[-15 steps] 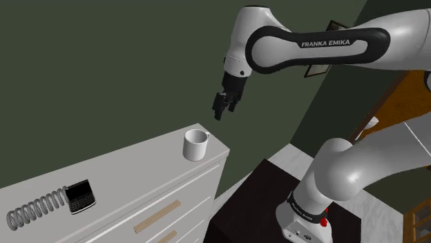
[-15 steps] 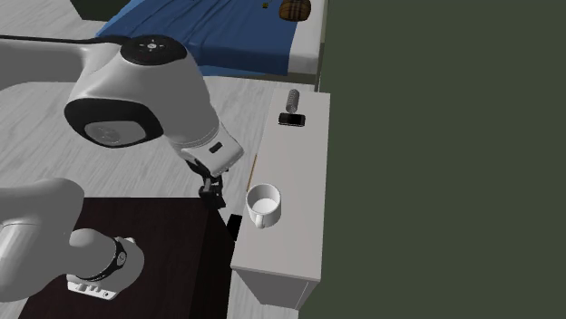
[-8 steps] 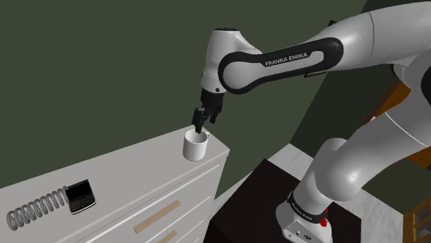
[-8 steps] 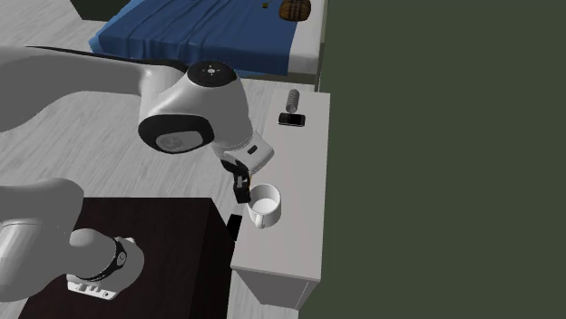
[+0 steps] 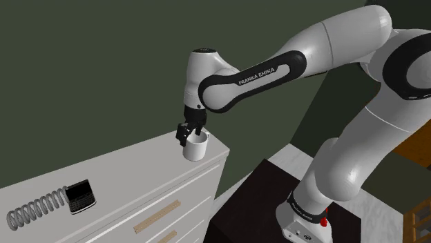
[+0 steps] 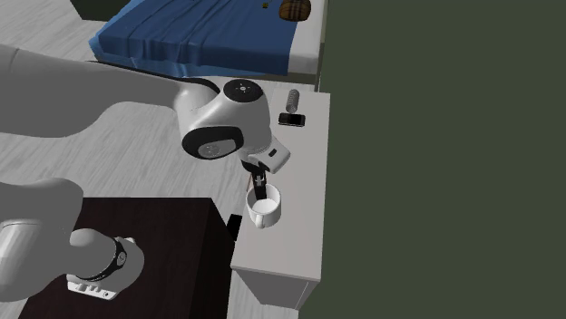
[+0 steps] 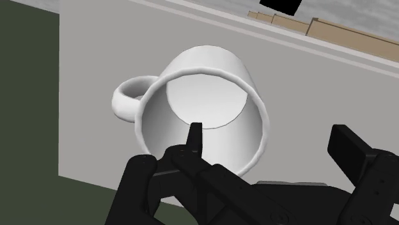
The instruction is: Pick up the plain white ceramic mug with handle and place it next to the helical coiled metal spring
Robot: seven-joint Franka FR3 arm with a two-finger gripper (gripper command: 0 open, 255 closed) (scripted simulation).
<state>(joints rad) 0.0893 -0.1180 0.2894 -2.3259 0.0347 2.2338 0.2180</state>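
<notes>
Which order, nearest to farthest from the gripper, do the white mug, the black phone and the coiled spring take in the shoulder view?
1. White mug, directly under the gripper, at the dresser top's right end.
2. Black phone, far along the top toward that view's left.
3. Coiled spring, just beyond the phone, leftmost.

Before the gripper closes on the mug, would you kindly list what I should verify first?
1. The gripper is open: ok.
2. The white mug stands upright on the dresser top: ok.
3. The mug's wall sits between the fingers, one inside, one outside: ok.
4. The handle is clear of the fingers: ok.
5. The fingers are deep enough past the rim: cannot tell.
6. There is bare surface beside the spring, which has a phone at one end: ok.
</notes>
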